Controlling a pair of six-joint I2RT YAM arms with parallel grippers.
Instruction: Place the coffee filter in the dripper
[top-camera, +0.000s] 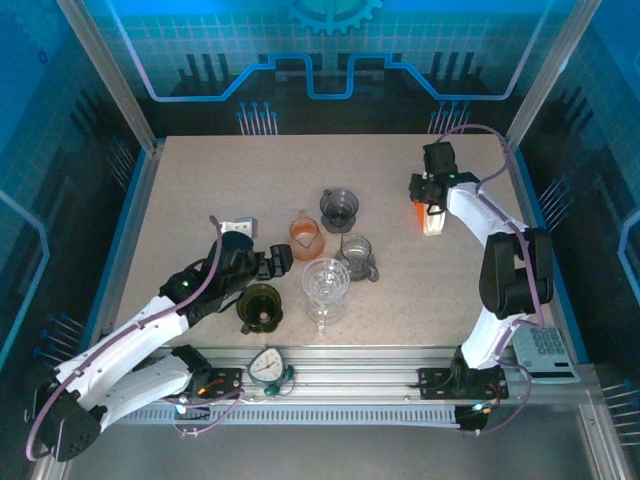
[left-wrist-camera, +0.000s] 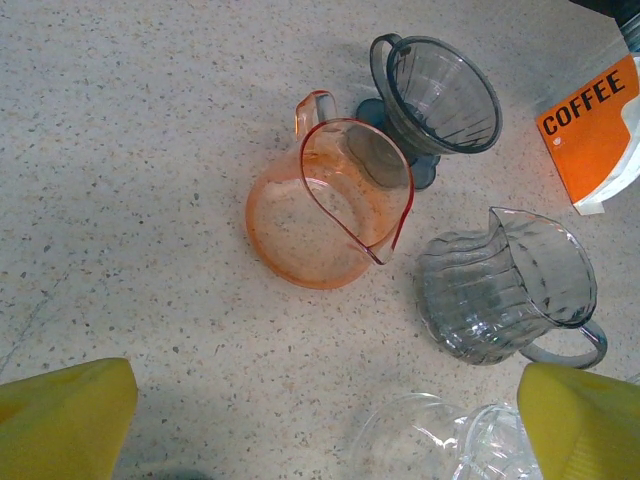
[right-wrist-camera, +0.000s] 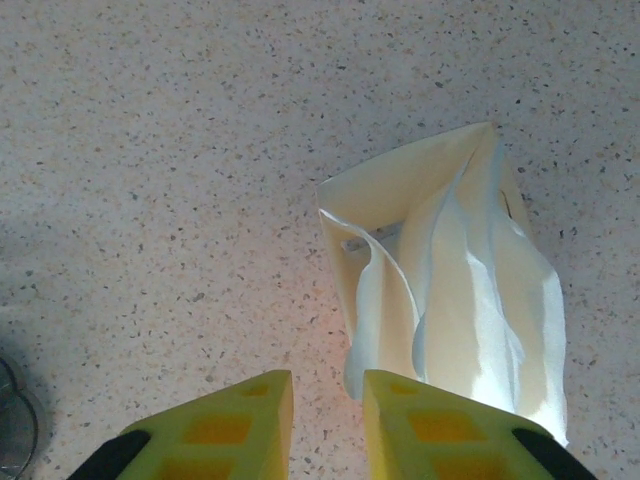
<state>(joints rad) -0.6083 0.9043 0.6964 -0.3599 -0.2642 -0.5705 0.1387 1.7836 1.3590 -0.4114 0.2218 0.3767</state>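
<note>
1. Right gripper (right-wrist-camera: 328, 385): the fingers stand narrow, with a slit of table (right-wrist-camera: 150, 150) showing between them. Nothing is plainly pinched.
2. Filter (right-wrist-camera: 450, 290): white creased paper with its mouth gaping. It lies on the table just ahead of the right gripper, toward its right finger. Its near corner reaches that finger's inner edge; touching or just clear, I cannot tell.
3. From above, the right gripper (top-camera: 432, 198) hangs over an orange-and-white pouch (top-camera: 432, 222). I cannot tell whether the white paper is part of that pouch.
4. Left gripper (left-wrist-camera: 325, 400): wide and holding nothing, with its yellow fingers (left-wrist-camera: 65, 420) far apart.
5. Dripper (left-wrist-camera: 440, 95): a grey ribbed cone, upright on its base, well ahead of the left gripper. Its ribs show all the way down. From above, the dripper (top-camera: 340, 208) is well apart from the right gripper.
6. Jug (left-wrist-camera: 325, 205): orange and see-through, between the left gripper and the dripper, just beside the dripper's base.
7. Pitcher (left-wrist-camera: 505, 285): grey and ribbed, ahead of the left gripper's right finger.
8. Glass (left-wrist-camera: 440, 440): clear, nearest the left gripper, by its right finger.
9. From above, the left gripper (top-camera: 272, 262) sits just beyond a dark cup (top-camera: 260, 306).
</note>
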